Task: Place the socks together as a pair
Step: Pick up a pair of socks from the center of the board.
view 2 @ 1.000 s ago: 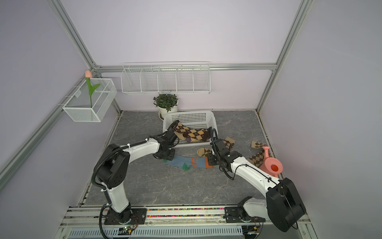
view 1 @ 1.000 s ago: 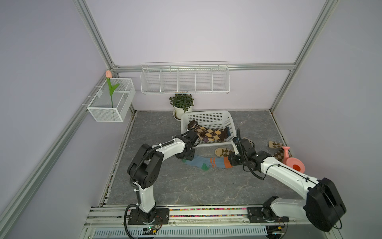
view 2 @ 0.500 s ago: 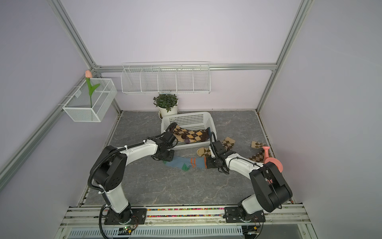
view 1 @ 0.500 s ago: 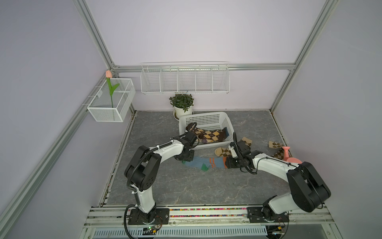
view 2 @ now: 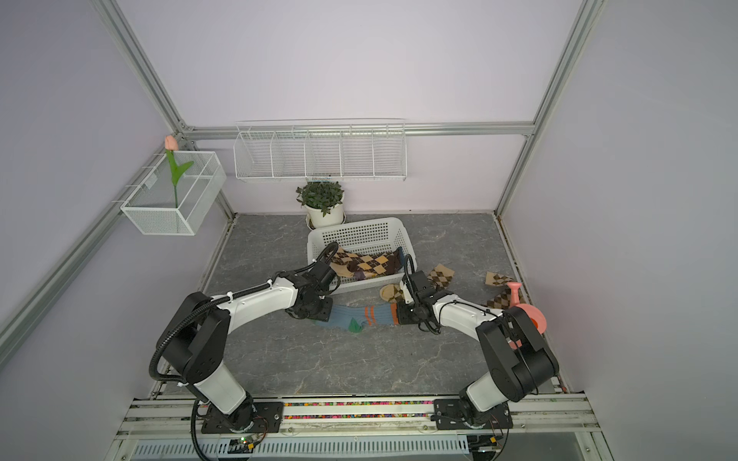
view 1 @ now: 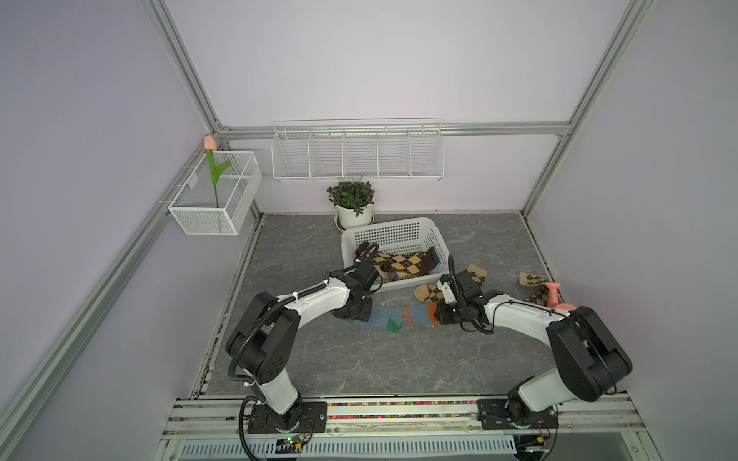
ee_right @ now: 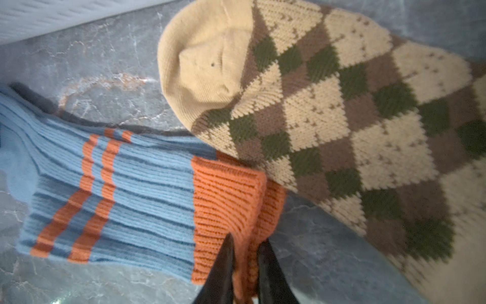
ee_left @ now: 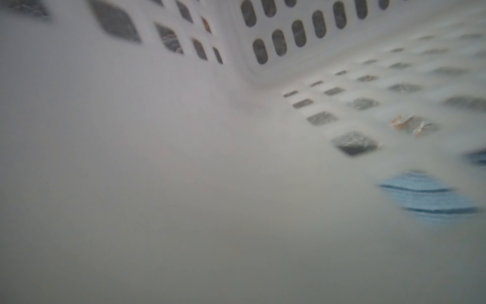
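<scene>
A blue sock with orange stripes point(view 1: 399, 317) point(view 2: 361, 317) lies flat on the floor between my two arms. In the right wrist view two layers of blue knit point(ee_right: 131, 184) show, one on the other. My right gripper point(view 1: 439, 313) point(view 2: 399, 313) point(ee_right: 246, 244) is shut on the orange cuff. My left gripper point(view 1: 361, 311) point(view 2: 315, 311) is low at the toe end, against the white basket point(view 1: 393, 235); its fingers are hidden. A tan argyle sock point(view 1: 429, 293) point(ee_right: 342, 118) lies just beyond the cuff. Dark-brown argyle socks point(view 1: 403, 261) lie in the basket.
More tan argyle socks point(view 1: 475, 273) point(view 1: 531, 279) lie to the right, by a pink watering can point(view 1: 559, 299). A potted plant point(view 1: 353, 203) stands behind the basket. The left wrist view is filled by the blurred basket wall point(ee_left: 289, 34).
My right gripper came down to the orange cuff and closed on it. The left arm stayed at the toe end by the basket.
</scene>
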You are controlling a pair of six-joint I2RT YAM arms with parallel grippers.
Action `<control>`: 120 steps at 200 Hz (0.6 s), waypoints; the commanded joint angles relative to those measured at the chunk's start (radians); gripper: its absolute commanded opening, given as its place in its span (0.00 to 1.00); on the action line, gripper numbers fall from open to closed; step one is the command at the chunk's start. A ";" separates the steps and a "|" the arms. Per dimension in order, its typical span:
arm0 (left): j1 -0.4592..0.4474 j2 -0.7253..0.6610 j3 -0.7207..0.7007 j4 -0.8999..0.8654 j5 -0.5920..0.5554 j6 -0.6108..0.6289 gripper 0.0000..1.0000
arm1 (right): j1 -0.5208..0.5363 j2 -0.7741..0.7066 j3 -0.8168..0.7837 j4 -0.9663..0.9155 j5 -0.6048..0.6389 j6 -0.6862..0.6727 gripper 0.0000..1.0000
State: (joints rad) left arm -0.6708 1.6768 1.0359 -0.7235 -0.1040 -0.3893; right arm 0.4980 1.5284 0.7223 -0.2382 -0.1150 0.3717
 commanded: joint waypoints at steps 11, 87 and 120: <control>-0.007 -0.125 -0.011 -0.077 -0.142 -0.080 0.56 | 0.002 -0.004 -0.014 -0.051 -0.005 -0.019 0.16; -0.011 -0.175 -0.116 -0.008 -0.128 -0.141 0.72 | 0.001 -0.034 -0.035 -0.055 -0.002 -0.034 0.15; -0.010 -0.183 -0.198 0.077 -0.141 -0.174 0.71 | 0.001 -0.042 -0.035 -0.055 -0.010 -0.037 0.15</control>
State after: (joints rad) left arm -0.6754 1.5063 0.8803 -0.7143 -0.2398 -0.5144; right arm 0.4980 1.5074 0.7074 -0.2508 -0.1181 0.3573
